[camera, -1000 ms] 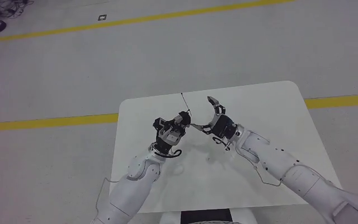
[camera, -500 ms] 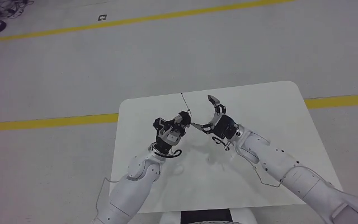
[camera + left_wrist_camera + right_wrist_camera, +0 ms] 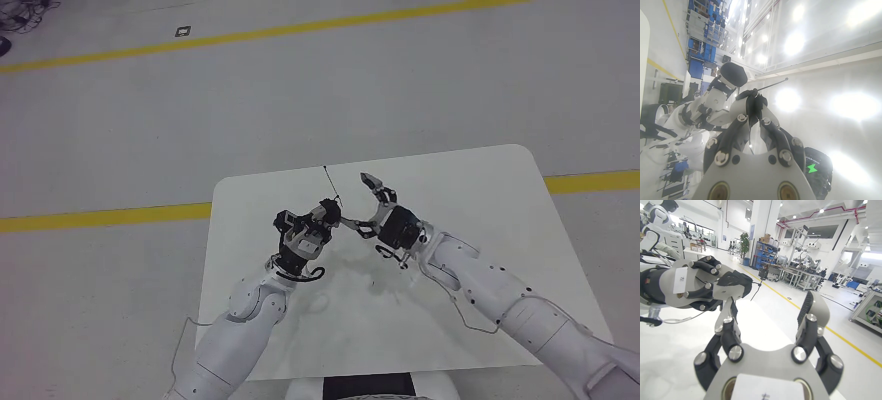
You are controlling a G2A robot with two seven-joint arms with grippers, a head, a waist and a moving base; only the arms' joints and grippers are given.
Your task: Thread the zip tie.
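The black zip tie (image 3: 331,183) is thin and sticks up and away from my left gripper (image 3: 328,211), which is shut on it over the middle of the white table (image 3: 480,190). In the left wrist view the tie (image 3: 770,86) juts out past the closed fingertips of the left gripper (image 3: 755,98). My right gripper (image 3: 358,205) is open just to the right of it, one finger almost touching the left gripper's tips. The right wrist view shows its own gripper (image 3: 770,306) wide open with nothing in it, the left gripper (image 3: 730,285) and the tie (image 3: 755,293) close ahead.
The table's far edge (image 3: 400,160) lies a little beyond both grippers. Grey floor with a yellow line (image 3: 100,216) surrounds the table. A thin white cable (image 3: 677,320) hangs under the left wrist.
The right gripper has shifted and turned slightly left, bringing its far finger closer to the zip tie. The left gripper and the tie have stayed put.
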